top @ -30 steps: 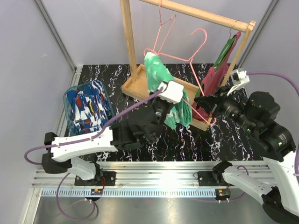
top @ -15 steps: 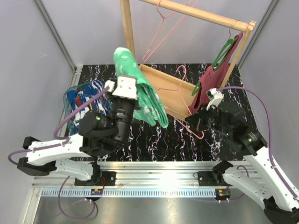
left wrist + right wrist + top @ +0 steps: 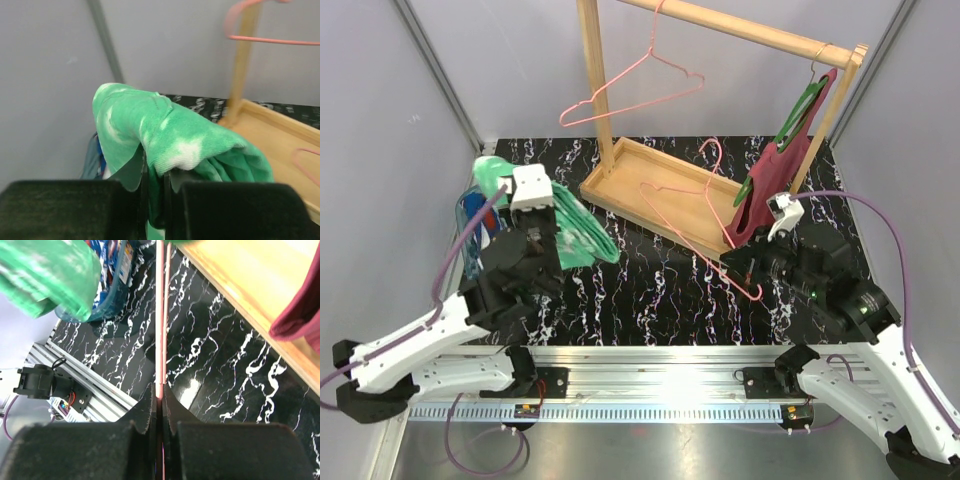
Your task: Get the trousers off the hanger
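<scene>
1. The left gripper (image 3: 156, 185) is pinched tight on a fold of the bright green, white-mottled cloth trousers (image 3: 175, 140), which bulge up over its dark fingers (image 3: 65, 210).
2. The green trousers are off every hanger. They are held aloft at the left side of the black, white-veined tabletop (image 3: 660, 290), with their loose end trailing toward the centre.
3. The left arm rises from its base at the near left corner. Its forearm angles up and away, and the wrist sits over a teal see-through plastic bin (image 3: 463, 235).
4. In that bin lie the dark blue trousers with red and white patches (image 3: 112, 255).
5. The right gripper (image 3: 159, 407) is closed to a sliver on a thin pink wire hanger (image 3: 160, 350), whose bare wire runs straight out from the fingertips.
6. That hanger is off the rail and tilted, one sloping side in the grip. From above, its hook shows over the rack's tray base.
7. The right arm bends at the elbow near the right edge, and the forearm reaches in toward the middle of the table.
8. Behind stands the pale wooden clothes rack (image 3: 750, 30). Its rail carries a second pink wire hanger (image 3: 630, 103), which is bare, and a green hanger (image 3: 800, 110) holding a plain maroon garment (image 3: 770, 185).
</scene>
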`<state>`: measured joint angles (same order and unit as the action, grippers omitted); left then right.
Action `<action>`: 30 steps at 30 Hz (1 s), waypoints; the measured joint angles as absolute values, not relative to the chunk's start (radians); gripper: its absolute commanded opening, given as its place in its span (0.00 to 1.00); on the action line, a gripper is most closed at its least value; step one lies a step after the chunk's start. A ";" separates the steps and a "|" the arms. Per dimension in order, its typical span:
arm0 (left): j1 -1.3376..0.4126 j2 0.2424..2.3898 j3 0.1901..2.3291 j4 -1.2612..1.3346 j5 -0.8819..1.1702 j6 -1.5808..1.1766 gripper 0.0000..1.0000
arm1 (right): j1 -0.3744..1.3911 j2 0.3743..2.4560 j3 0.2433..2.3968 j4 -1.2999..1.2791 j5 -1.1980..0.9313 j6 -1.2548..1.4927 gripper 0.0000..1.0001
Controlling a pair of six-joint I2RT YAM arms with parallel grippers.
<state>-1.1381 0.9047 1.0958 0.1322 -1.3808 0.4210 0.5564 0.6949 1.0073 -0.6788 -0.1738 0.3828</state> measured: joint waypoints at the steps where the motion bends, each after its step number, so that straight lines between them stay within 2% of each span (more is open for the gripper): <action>1: -1.094 0.894 1.097 0.056 -1.378 0.363 0.00 | 0.556 0.696 1.017 -0.678 -0.175 0.377 0.00; 7: -0.875 0.847 1.099 -0.260 -1.378 0.148 0.00 | 0.556 0.702 1.060 -0.677 -0.177 0.359 0.00; 15: -0.437 0.941 1.169 -0.601 -1.260 -0.045 0.00 | 0.556 0.715 1.080 -0.670 -0.186 0.353 0.00; 20: -0.344 1.018 1.193 -0.645 -1.188 -0.047 0.00 | 0.556 0.722 1.085 -0.664 -0.187 0.347 0.00; 24: -0.257 1.212 1.278 -0.709 -1.080 -0.099 0.00 | 0.556 0.731 1.087 -0.650 -0.196 0.345 0.00; 30: -0.136 1.646 1.485 -0.786 -0.979 -0.199 0.00 | 0.556 0.741 1.087 -0.645 -0.203 0.344 0.00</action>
